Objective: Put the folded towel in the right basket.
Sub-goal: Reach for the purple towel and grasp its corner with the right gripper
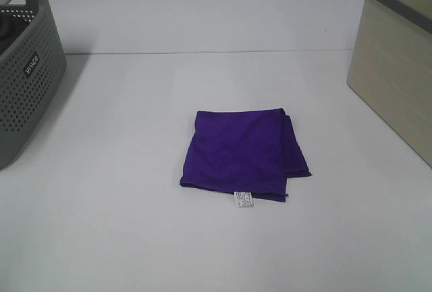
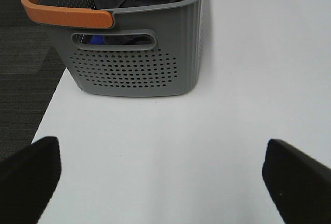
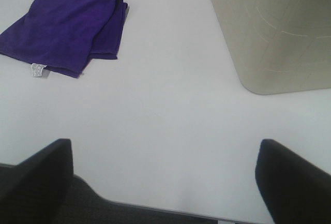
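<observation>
A folded purple towel [image 1: 241, 154] with a small white tag lies flat in the middle of the white table; it also shows in the right wrist view [image 3: 64, 30]. The beige right basket [image 1: 397, 56] stands at the table's right edge, and shows in the right wrist view [image 3: 274, 32]. Neither arm shows in the exterior high view. My left gripper [image 2: 163, 182] is open and empty over bare table, facing the grey basket. My right gripper [image 3: 165, 180] is open and empty near the table's front edge, apart from the towel and the beige basket.
A grey perforated basket [image 1: 23, 69] stands at the left edge; in the left wrist view [image 2: 134, 53] it has an orange handle and holds dark clothes. The table's front edge [image 3: 155, 209] lies just under the right gripper. Dark floor lies left of the table [image 2: 26, 63].
</observation>
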